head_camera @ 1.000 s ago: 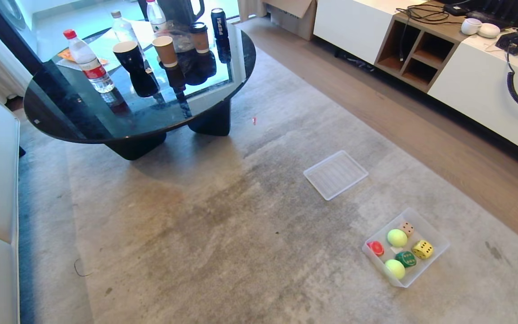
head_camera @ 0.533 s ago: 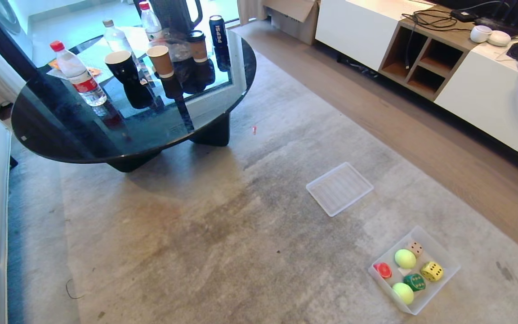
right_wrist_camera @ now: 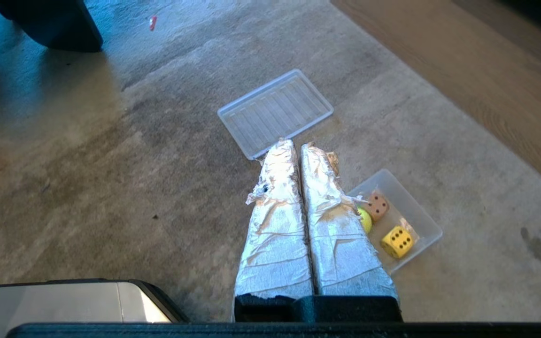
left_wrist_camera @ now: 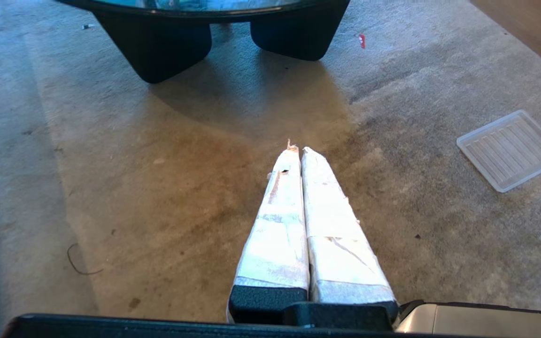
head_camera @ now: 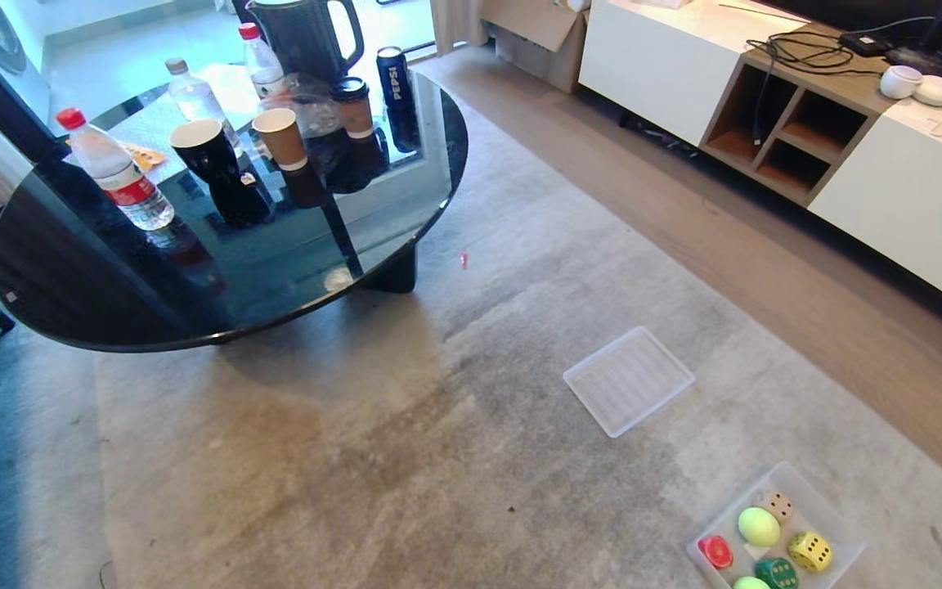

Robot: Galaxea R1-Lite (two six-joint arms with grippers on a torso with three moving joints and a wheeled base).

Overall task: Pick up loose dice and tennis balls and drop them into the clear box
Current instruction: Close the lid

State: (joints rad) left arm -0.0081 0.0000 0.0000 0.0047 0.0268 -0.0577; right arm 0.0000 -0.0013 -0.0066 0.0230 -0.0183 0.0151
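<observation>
The clear box (head_camera: 735, 508) stands on the grey carpet at the lower right of the head view, cut off by the picture's edge. In it lie the red die (head_camera: 716, 551), beige die (head_camera: 778, 505), yellow die (head_camera: 809, 550), green die (head_camera: 775, 573) and two tennis balls (head_camera: 758, 526) (head_camera: 751, 584). My right gripper (right_wrist_camera: 297, 146) is shut and empty, above the carpet, with the box (right_wrist_camera: 416, 202) and one ball (right_wrist_camera: 365, 219) partly hidden behind its fingers. My left gripper (left_wrist_camera: 297, 150) is shut and empty over bare carpet.
The flat ribbed lid (head_camera: 628, 380) (right_wrist_camera: 275, 111) (left_wrist_camera: 512, 149) lies on the carpet beyond the box. A round black glass table (head_camera: 70, 311) with bottles, cups and a kettle stands at the far left. A white cabinet (head_camera: 888, 188) runs along the right, past a wooden floor strip.
The whole head view has slid downward, so the camera has moved. The box now sits at the bottom edge, partly cut off. Nothing on the carpet has shifted.
</observation>
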